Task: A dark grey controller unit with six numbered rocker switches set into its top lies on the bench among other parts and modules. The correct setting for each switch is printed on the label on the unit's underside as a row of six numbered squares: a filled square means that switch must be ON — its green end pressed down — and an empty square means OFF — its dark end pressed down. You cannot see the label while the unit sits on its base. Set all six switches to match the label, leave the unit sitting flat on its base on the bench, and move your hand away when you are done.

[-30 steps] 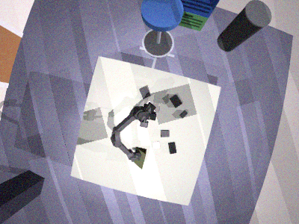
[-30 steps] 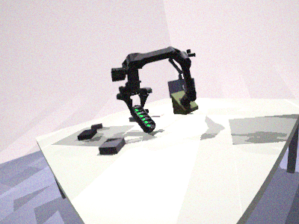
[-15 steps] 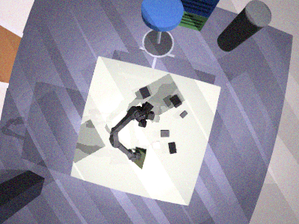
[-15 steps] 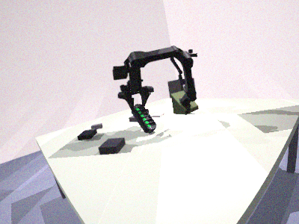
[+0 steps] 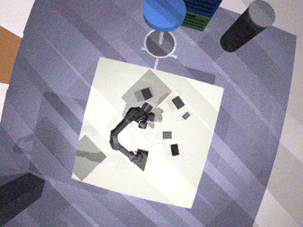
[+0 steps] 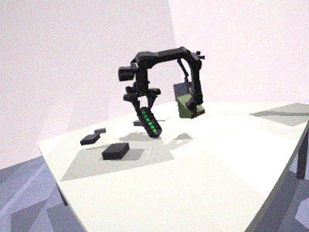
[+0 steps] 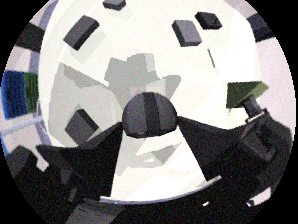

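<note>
The dark grey controller unit (image 6: pixel 150 123) (image 7: pixel 149 116) hangs in the air, steeply tilted, with its lower end above the bench (image 6: pixel 193 174). Its row of green switch ends faces the exterior view; single switch positions are too small to read. My gripper (image 6: pixel 144 108) (image 7: pixel 150 122) points down and is shut on the unit, one finger on each side near its upper end. In the wrist view the unit shows as a rounded dark grey shape with a darker band across it. The label and its squares cannot be made out in any view.
A dark block (image 5: pixel 146 93) (image 6: pixel 116 151) (image 7: pixel 80 129) lies nearest the unit. Other modules are a dark block (image 5: pixel 178 102) (image 6: pixel 90 139) (image 7: pixel 81 32), a grey block (image 5: pixel 167 135) (image 7: pixel 187 32) and a black block (image 5: pixel 174 150) (image 7: pixel 208 20). A green wedge (image 5: pixel 143 164) (image 6: pixel 185 108) stands by the arm's base.
</note>
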`<state>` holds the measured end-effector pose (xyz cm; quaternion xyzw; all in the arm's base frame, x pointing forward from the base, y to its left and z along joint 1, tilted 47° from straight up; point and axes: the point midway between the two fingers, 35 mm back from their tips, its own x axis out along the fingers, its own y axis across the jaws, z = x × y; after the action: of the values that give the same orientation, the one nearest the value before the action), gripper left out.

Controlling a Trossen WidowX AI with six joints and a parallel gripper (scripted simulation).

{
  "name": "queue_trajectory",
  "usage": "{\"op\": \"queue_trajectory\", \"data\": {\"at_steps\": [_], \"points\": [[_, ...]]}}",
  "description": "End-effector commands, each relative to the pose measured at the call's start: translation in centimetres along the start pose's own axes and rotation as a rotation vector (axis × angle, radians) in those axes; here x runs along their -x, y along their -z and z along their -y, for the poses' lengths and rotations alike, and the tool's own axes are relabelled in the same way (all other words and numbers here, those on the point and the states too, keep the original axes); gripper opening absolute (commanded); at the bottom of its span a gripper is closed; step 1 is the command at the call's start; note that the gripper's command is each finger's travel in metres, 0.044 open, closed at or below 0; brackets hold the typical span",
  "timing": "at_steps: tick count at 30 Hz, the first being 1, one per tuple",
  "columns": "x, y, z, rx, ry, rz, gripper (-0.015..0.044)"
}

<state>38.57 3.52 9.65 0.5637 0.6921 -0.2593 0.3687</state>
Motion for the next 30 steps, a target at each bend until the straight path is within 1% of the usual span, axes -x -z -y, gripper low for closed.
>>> {"op": "queue_trajectory", "data": {"at_steps": [1, 30], "points": [[0.2, 0.7, 0.0, 0.0, -0.002, 0.003, 0.0336], [1.1, 3.0, 0.0, -0.001, -0.002, 0.062, 0.0336]]}}
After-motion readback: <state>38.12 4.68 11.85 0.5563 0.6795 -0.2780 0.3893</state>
